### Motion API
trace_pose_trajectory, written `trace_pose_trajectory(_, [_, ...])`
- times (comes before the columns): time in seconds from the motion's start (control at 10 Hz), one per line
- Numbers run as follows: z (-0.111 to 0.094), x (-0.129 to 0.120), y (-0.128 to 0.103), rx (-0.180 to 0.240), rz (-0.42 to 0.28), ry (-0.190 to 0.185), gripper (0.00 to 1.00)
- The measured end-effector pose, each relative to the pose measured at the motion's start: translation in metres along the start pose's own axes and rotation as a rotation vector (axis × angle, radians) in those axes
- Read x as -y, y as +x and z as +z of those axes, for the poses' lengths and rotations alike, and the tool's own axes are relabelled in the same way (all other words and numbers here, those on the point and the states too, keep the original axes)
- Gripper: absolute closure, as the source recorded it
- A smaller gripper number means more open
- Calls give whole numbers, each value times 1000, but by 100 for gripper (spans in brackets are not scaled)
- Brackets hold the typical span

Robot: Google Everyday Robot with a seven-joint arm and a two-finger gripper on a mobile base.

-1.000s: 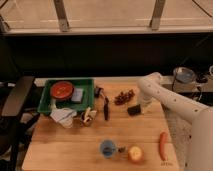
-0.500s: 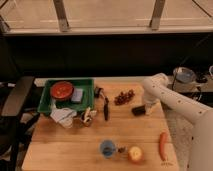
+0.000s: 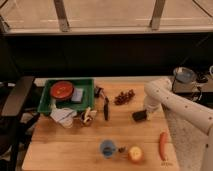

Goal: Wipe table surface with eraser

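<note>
Jaws shut on eraser [image 3: 140,116] at right-center of desk [image 3: 60,145], holding it flat on the wood, prob. so it can drag as a wipe; count: 1 eraser, 1 tray [image 3: 46,102] w/ 1 bowl [image 3: 62,90] + 1 sponge [image 3: 77,94], 1 cup [image 3: 106,148], 1 apple [image 3: 135,154], 1 carrot [image 3: 162,145].

The gripper [image 3: 145,111], right of center, is blurring into the eraser [image 3: 139,116]; the arm [image 3: 185,107] is running off the lower right edge; the chair [image 3: 15,100] is being cropped at left.
</note>
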Motion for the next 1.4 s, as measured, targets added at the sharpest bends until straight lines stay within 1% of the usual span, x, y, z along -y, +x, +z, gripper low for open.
trace_pose_trajectory(0.1, [-4,-19,-5,53,7,0,100])
trace_pose_trajectory(0.2, [-13,-30,-15,89,-1,7,100])
trace_pose_trajectory(0.4, [-25,-31,-33,145,-26,18,100])
trace_pose_trajectory(0.5, [-31,-24,-50,181,-56,19,100])
trace_pose_trajectory(0.6, [-32,-21,-58,193,-71,19,100])
trace_pose_trajectory(0.7, [-33,-18,-72,212,-100,15,100])
trace_pose_trajectory(0.8, [-35,-13,-90,234,-145,14,100])
trace_pose_trajectory(0.9, [-35,-9,-98,242,-174,10,100])
trace_pose_trajectory(1.0, [-33,-6,-103,247,-194,7,100])
trace_pose_trajectory(1.2, [-22,11,-113,261,-217,-7,100])
trace_pose_trajectory(1.4, [-6,30,-106,263,-200,-25,100])
